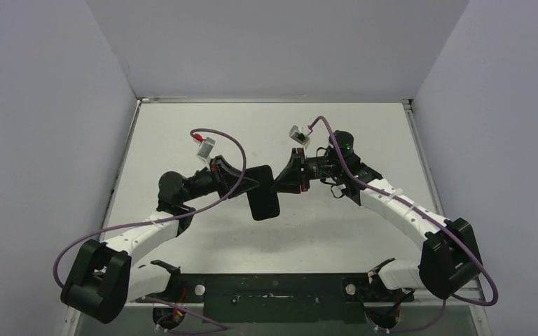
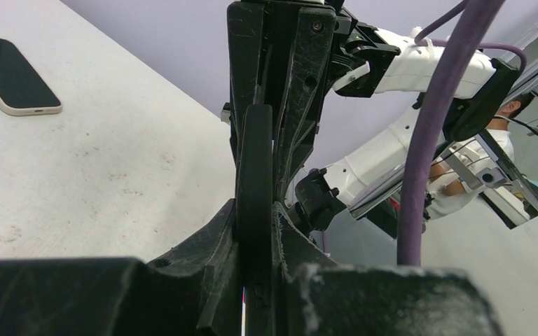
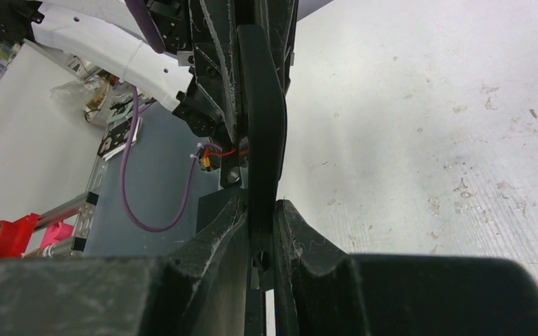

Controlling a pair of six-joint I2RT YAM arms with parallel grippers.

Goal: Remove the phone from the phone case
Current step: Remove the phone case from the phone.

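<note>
Jaws on both sides are nearly closed, with only the thickness of the phone case (image 2: 254,150) left between them. We see the left gripper (image 2: 256,207) at the bottom of the left wrist view, pinching the near edge of the case. The case stands edge-on there as a thin black strip running up the middle of the frame. Both fingers (image 2: 218,234) press flat against it, one on each face.

At the top of that view the right gripper (image 3: 263,203) clamps the opposite edge the same way. The right wrist view confirms it: the case is edge-on in the centre, its lower end wedged between the right fingers (image 3: 301,231), and the left gripper's fingers close on its upper end.

From the top camera we see the two arms meeting nose to nose in the middle of the frame. The case bridges the gap between them, held up off the table (image 2: 126,168).

The phone (image 2: 14,73) is out of the case. It lies flat on the table, dark screen up with a pale rim, in the upper left of the left wrist view, well apart from both grippers. In the top view the dark slab between the grippers is the held case itself; we can't make out the phone there.

A purple cable (image 2: 431,133) crosses the right side of the left wrist view.
</note>
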